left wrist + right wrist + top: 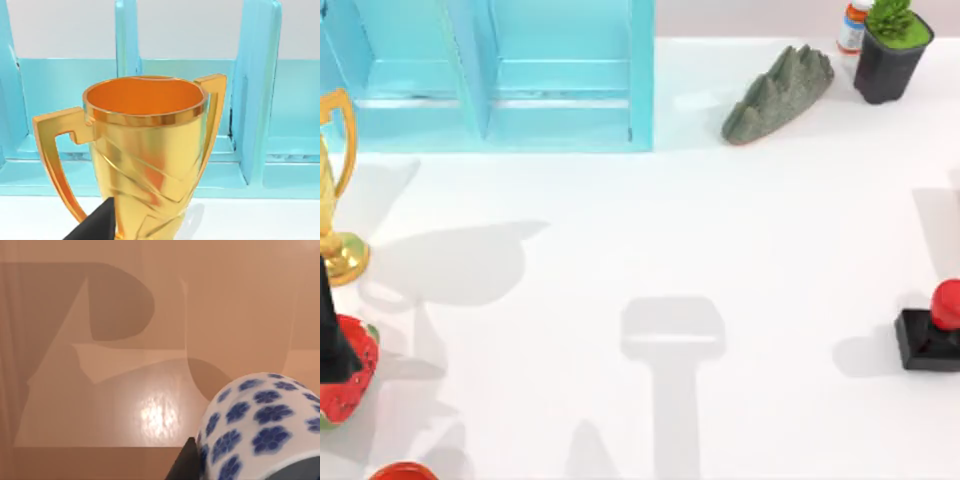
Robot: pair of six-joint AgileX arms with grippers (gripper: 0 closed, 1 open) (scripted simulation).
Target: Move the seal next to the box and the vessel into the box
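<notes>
While the seal [932, 336], a matte black square block topped by a glossy red rounded knob, stands at the right edge of the white table [650, 240], the right wrist view has the vessel [260, 427], a smooth white cylinder dotted with blue flowers, close against one dark finger [185, 462] of the right gripper, though whether the jaws are clamped on it I cannot tell. Across the table's far left the turquoise box [500, 75] stands with its partitioned compartments bare, a polished golden trophy [145, 155] with angular handles before it. One dark finger [97, 225] of the left gripper sits just beside the trophy's base; its jaws' state I cannot tell.
</notes>
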